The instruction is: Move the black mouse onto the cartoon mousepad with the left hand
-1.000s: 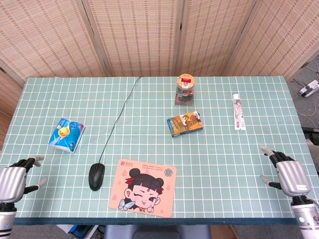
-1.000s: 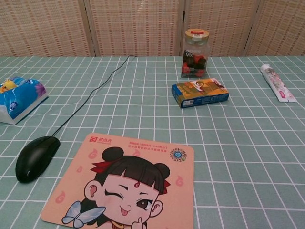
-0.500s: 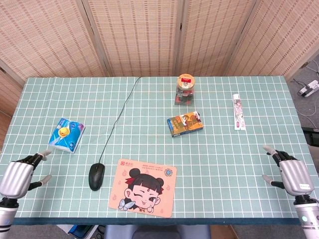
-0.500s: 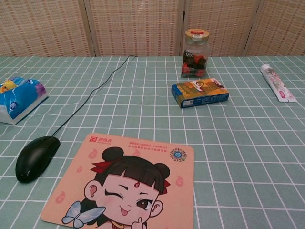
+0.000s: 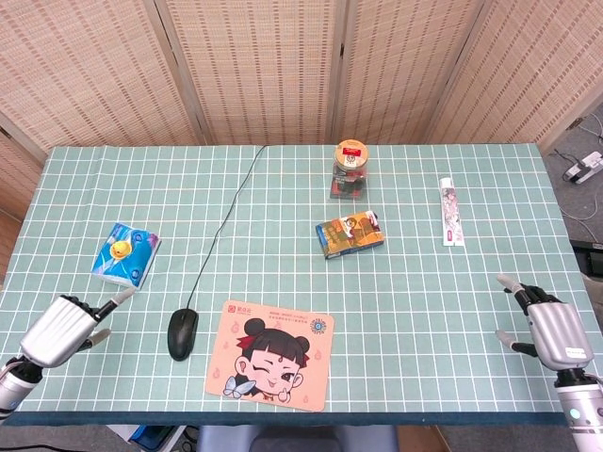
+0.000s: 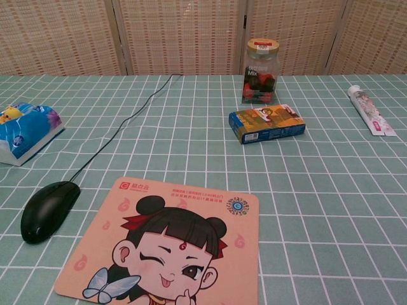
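Neither of my hands shows in the chest view. There the mousepad (image 6: pixel 172 244) runs off the bottom edge and the tissue pack (image 6: pixel 25 130) off the left. The jar (image 5: pixel 350 169) label is too small to read.

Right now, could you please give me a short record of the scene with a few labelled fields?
mouse: black, on the cloth just left of the pad, cable running to the far edge
mousepad: cartoon girl print, nothing on it
left robot hand: left of the mouse, not touching it, holding nothing
right robot hand: near the right edge, fingers apart, holding nothing
other items: tissue pack, jar, small box, tube
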`<state>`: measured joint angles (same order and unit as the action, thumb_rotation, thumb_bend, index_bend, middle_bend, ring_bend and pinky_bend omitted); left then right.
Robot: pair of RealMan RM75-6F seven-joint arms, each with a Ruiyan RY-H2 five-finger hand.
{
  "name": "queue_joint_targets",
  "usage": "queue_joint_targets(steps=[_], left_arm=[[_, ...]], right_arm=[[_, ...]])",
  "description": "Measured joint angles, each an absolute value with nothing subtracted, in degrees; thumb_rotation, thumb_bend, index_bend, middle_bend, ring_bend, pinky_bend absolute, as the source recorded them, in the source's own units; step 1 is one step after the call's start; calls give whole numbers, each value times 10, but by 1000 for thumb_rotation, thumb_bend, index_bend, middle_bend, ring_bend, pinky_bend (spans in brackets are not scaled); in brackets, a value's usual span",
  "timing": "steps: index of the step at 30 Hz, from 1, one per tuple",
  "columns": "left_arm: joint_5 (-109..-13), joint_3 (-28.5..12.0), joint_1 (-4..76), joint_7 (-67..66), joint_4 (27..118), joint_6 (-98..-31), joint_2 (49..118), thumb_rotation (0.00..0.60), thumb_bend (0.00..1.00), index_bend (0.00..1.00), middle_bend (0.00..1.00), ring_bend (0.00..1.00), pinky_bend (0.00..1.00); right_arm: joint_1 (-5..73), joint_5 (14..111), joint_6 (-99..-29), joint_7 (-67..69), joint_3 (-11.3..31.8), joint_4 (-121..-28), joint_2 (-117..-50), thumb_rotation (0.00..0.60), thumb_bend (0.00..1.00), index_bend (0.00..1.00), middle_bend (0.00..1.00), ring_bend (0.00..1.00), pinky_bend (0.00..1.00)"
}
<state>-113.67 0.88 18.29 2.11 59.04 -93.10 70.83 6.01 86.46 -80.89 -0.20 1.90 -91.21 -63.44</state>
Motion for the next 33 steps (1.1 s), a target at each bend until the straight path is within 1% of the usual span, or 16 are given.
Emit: queue_joint_targets(steps=[5,12,18,22,24,29,33], left_arm=[[-1193,27,219,-1,535,-959,732,600,135,195,944,1000,1000],[-1233,49,256,-43,524,-955,739,600,135,190,939,1000,1000],[-1249,71,278,-73,534,-918,735,600,135,174,934,1000,1000],[-1250,81,290,-95,550,-888,727,600,135,110,933,1000,1000],[-1248,83,293,-100,557,-876,723,600,135,94,933,1000,1000],[-1239,88,305,-138,596,-828,709,600,135,87,934,1000,1000],[-1240,93,317,-164,614,-811,704,600,135,102,933,1000,1000]], right_arm=[[59,864,-811,2,20,-912,-632,600,122,175,313,299,477],[55,867,-820,9,21,-915,-627,600,122,175,313,299,477],[51,869,-829,18,21,-916,-622,600,122,176,313,299,478],[49,871,-833,23,22,-916,-619,600,123,175,313,299,477],[48,872,-835,24,22,-916,-619,600,122,175,313,299,477],[47,873,-837,28,22,-916,-617,600,122,176,313,299,477],[46,874,-840,32,22,-916,-615,600,123,180,313,299,477]])
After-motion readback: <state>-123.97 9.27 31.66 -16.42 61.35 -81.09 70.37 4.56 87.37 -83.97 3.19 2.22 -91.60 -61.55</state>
